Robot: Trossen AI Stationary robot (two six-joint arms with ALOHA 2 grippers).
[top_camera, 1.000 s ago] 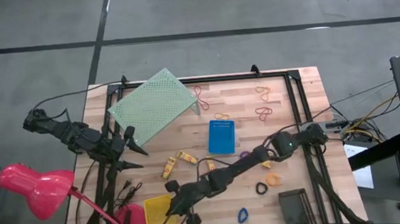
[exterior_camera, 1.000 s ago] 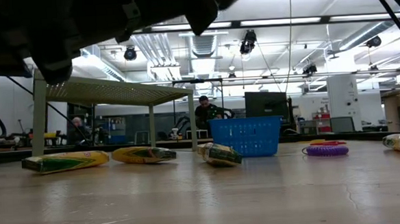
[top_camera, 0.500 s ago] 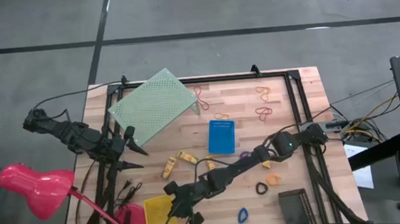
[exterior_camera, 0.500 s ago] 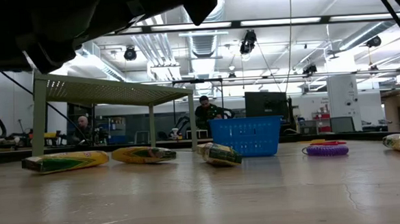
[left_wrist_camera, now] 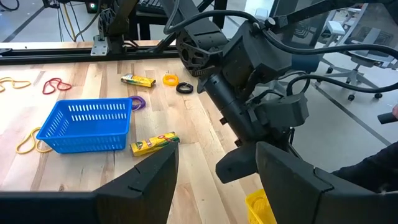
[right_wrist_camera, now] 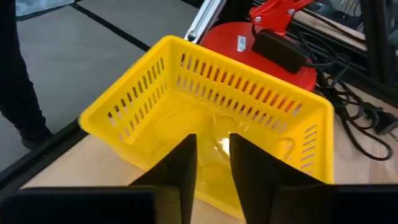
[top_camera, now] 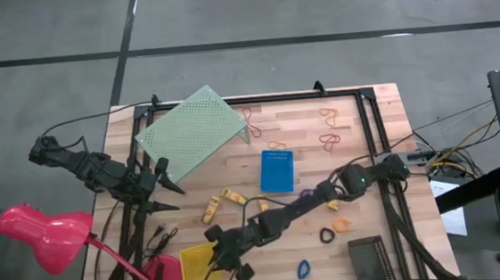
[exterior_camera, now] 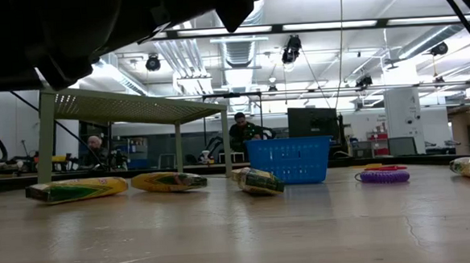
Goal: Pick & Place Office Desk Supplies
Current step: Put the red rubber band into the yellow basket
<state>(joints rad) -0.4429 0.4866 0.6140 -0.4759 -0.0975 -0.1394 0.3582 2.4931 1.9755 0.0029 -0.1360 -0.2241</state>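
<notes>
The right gripper [right_wrist_camera: 213,143] hangs over the yellow bin [right_wrist_camera: 249,93], which sits at the table's [top_camera: 234,164] near edge, down and to the left of the blue bin [top_camera: 277,171] in the high view. Its fingers [right_wrist_camera: 180,168] stand a little apart, leaving a narrow slot through which the yellow bin's floor shows. Nothing can be made out clamped between them, and they touch neither wall of that bin. The right arm reaches there in a long slant that passes just below the blue bin.

The left gripper [left_wrist_camera: 216,158] waits well to the left of the blue bin, beside the pale green riser [top_camera: 191,131]. Its fingers [left_wrist_camera: 146,180] are spread wide and released, holding nothing.

The supplies lie scattered around the blue bin:
- One yellow-gold piece [left_wrist_camera: 153,143] lies just beside the bin's near corner.
- Two more pieces [top_camera: 230,196] lie below and to the left of the bin in the high view.
- Another piece [left_wrist_camera: 138,80] lies on the bin's right side, near the orange ring [left_wrist_camera: 170,79] and the black ring [left_wrist_camera: 184,88].
- The purple ring [left_wrist_camera: 138,102] lies close to the bin's lower right corner.
- The blue ring [top_camera: 303,268] lies well below the bin, near the table's front edge.
- A tan rubber band [top_camera: 277,145] rests just above the bin.
- A reddish band [top_camera: 250,118] lies farther up, by the riser's corner.
- Two more bands [top_camera: 329,125] lie up and to the right of the bin.
</notes>
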